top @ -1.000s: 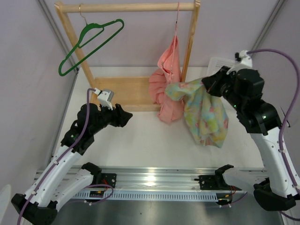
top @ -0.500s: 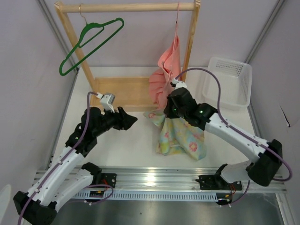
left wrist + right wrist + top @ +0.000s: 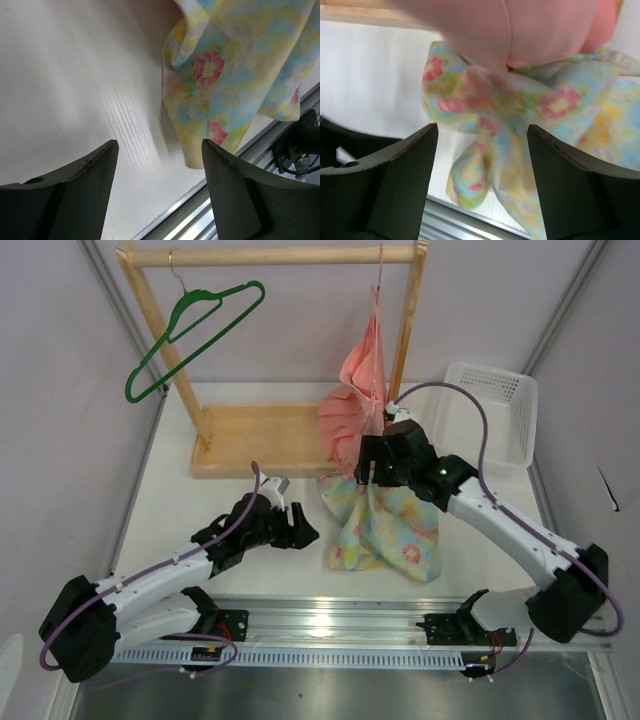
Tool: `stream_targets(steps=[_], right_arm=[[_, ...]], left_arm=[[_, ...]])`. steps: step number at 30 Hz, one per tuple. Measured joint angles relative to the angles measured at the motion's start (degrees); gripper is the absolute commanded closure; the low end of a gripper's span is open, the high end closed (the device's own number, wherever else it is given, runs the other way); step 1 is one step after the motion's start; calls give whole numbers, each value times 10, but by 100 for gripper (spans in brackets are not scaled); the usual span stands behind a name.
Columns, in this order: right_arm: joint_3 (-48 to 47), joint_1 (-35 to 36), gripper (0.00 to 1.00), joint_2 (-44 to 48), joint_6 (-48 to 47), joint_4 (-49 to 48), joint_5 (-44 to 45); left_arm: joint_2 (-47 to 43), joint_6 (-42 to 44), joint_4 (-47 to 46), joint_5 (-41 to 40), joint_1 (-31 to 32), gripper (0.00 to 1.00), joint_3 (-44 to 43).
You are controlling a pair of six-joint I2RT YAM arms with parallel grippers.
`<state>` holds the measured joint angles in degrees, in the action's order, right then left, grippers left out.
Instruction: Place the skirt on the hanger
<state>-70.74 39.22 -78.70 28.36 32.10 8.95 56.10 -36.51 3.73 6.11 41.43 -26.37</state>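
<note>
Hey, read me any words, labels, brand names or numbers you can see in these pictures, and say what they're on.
None: no text can be read in any view.
The skirt bears only a flower print.
The hanger and the white basket show no markings.
The small fittings on the metal rail are too small to tell whether they carry any lettering.

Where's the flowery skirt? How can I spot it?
Find the wooden clothes rack. In front of its right post, under the right claw, sits the skirt. Unlike the plain pink garment hanging beside it, it is yellow, mint and blue with pink flowers.
</note>
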Motion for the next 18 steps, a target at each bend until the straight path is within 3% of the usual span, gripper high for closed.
stream_targets(steps=[8, 18], right_arm=[[94, -12, 15, 228, 22, 87, 35], [210, -22, 15, 272, 63, 178, 35]], left_arm=[[77, -16, -97, 11, 66, 27, 8], [151, -20, -98, -6, 115, 30, -2]])
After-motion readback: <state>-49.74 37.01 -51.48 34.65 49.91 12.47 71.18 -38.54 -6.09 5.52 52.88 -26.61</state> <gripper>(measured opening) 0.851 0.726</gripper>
